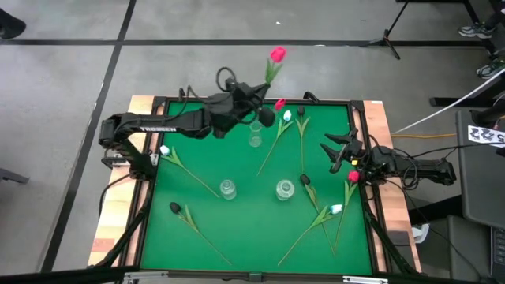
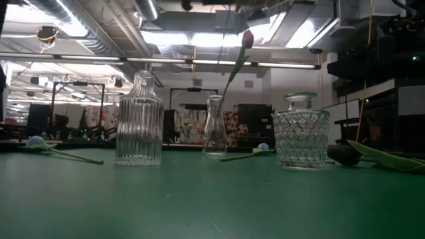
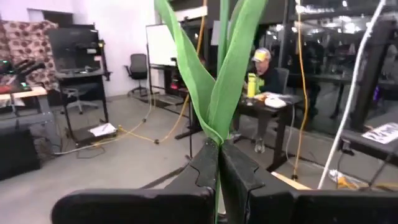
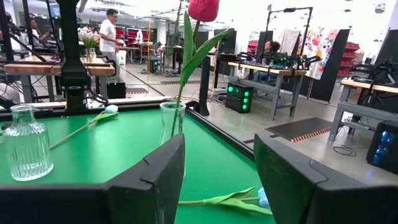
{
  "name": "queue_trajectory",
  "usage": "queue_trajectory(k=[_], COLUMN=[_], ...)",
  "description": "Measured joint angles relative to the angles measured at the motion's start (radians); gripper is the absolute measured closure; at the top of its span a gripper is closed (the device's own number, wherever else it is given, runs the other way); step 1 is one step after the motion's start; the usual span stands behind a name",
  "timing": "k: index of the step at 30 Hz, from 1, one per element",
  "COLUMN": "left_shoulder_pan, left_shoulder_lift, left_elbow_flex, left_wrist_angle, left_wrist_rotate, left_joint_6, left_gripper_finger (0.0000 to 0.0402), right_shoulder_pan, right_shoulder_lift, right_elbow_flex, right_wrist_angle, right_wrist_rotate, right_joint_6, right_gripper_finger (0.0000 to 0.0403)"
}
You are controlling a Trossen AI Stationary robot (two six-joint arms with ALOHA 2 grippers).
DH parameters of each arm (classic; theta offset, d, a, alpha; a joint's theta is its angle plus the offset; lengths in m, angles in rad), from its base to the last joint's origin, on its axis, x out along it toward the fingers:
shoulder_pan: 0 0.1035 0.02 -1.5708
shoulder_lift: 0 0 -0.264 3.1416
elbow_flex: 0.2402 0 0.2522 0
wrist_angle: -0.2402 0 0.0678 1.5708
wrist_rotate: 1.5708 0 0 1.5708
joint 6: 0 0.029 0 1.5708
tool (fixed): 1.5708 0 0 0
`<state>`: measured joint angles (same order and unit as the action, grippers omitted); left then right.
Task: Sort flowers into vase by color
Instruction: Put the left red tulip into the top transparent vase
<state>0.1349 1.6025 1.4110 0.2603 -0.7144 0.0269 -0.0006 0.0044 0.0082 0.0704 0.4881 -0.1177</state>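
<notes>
Left tool (image 3: 217,163): clamped on red-pink tulip (image 1: 277,55), stem above slim clear glass vase (image 1: 255,132), 12 o'clock.
Right tool (image 1: 341,151): wide, empty, 3 o'clock.

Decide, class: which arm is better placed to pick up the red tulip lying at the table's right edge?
Right. The right gripper is open and empty beside that red tulip. The left gripper is shut on another red tulip's stem over the narrow glass vase.
</notes>
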Motion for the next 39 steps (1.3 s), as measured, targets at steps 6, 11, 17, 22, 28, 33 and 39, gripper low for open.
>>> queue_trajectory(k=[6,11,17,22,28,33,39], left_shoulder_pan=[0.048,0.076,0.077,0.077,0.077,0.078,0.083], left_shoulder_lift=[-0.095,-0.098,-0.097,-0.097,-0.074,-0.027,0.021], left_elbow_flex=[-0.3,-0.473,-0.539,-0.539,-0.541,-0.541,-0.541], left_wrist_angle=[0.415,0.627,0.663,0.598,0.595,0.59,0.596], left_wrist_rotate=[0.161,0.196,0.193,0.188,0.185,0.183,0.182], left_joint_6=[-0.05,-0.11,-0.126,-0.108,-0.097,-0.104,-0.108], left_gripper_finger=[0.0399,0.0399,0.0399,0.0399,0.0399,0.0399,0.0399], right_shoulder_pan=[0.0,0.0,0.0,0.0,0.0,0.0,0.0], right_shoulder_lift=[0.0,0.0,0.0,0.0,0.0,0.0,0.0], right_elbow_flex=[0.0,0.0,0.0,0.0,0.0,0.0,0.0], right_wrist_angle=[0.001,0.003,0.004,0.006,0.006,0.006,0.006], right_wrist_rotate=[0.041,0.07,0.068,0.068,0.066,0.066,0.066], right_joint_6=[0.01,0.032,0.042,0.042,0.043,0.043,0.043], right_gripper_finger=[0.021,0.021,0.021,0.021,0.021,0.021,0.021])
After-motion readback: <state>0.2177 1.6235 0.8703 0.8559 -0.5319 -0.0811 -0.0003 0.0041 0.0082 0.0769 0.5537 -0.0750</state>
